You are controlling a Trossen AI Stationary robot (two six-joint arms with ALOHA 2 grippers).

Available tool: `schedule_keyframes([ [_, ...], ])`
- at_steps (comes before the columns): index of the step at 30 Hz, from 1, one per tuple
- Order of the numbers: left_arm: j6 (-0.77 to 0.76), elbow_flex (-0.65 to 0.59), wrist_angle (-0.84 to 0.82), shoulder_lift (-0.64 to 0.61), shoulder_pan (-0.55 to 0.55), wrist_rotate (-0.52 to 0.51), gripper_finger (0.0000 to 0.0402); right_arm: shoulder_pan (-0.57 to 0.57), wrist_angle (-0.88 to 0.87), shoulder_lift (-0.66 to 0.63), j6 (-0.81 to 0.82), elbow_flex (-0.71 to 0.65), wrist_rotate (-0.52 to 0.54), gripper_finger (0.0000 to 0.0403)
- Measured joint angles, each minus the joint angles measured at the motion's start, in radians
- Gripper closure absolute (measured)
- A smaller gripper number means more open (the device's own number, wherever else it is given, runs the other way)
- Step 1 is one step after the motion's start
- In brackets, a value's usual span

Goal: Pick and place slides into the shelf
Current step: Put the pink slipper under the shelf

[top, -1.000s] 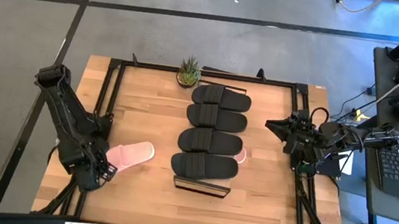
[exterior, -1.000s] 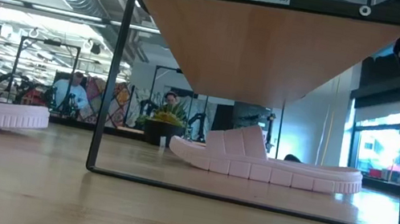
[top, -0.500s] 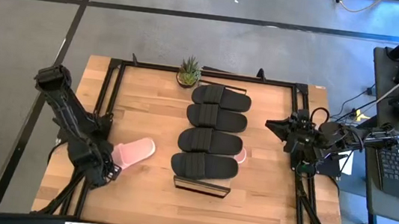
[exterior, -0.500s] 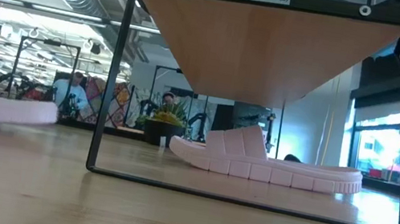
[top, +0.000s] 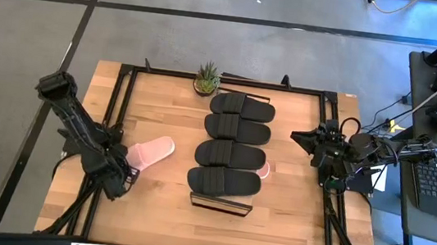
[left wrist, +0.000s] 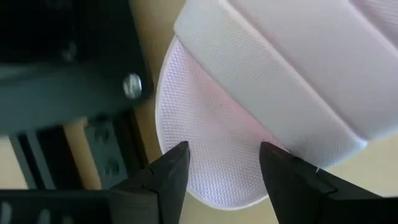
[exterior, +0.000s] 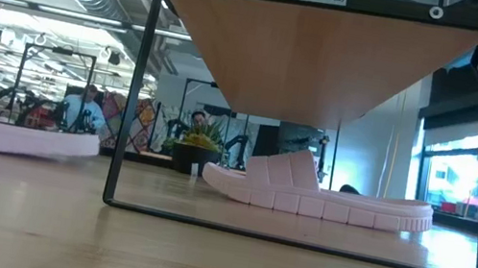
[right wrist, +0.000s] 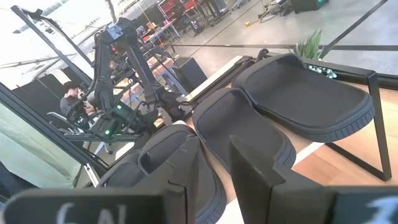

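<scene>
My left gripper [top: 123, 176] [left wrist: 224, 152] is at the table's left, shut on a light pink slide [top: 151, 152] [exterior: 6, 129] whose heel points toward the shelf [top: 221, 205] [exterior: 310, 58]. Several black slides [top: 231, 154] [right wrist: 249, 130] lie side by side on the shelf's top. A second pink slide [exterior: 326, 195] [top: 264, 171] rests sole-down on the table under the shelf. My right gripper [top: 303, 139] [right wrist: 211, 155] waits right of the shelf, its fingers close together on nothing. My left gripper has the pink slide by its strap end [left wrist: 217, 180]. The rounded tip lies between the two fingers [left wrist: 171, 174], and the textured footbed shows in the gap. They come at it from the table's left and near side, slanting down. Whether the sole is lifted clear cannot be told.
A black metal frame [top: 122, 103] runs around the tabletop, close beside my left gripper. A small potted plant [top: 207, 78] stands at the far edge. Bare wood lies between the pink slide and the shelf, and along the near edge.
My left gripper has moved toward the shelf and the far edge, taking the pink slide along. The slide's heel has swung toward the far edge. In the low view it has shifted right, and its strap now shows.
</scene>
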Motion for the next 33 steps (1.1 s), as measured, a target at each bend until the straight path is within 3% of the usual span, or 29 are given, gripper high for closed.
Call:
schedule_keyframes([
  [8, 0.045, -0.001, -0.06, 0.0, 0.086, -0.116, 0.0214, 0.0, 0.0, 0.0, -0.002, 0.0, 0.0, 0.0316],
  [12, 0.138, -0.001, -0.046, 0.0, 0.134, -0.172, 0.0214, 0.0, -0.001, 0.0, -0.003, 0.0, 0.0, 0.0316],
  [24, 0.546, -0.001, 0.057, 0.0, 0.303, -0.182, 0.0214, 0.0, 0.0, 0.001, -0.003, 0.0, 0.0, 0.0316],
  [33, 0.477, 0.0, 0.083, -0.001, 0.335, -0.132, 0.0214, 0.0, -0.001, 0.001, -0.001, 0.0, -0.001, 0.0316],
])
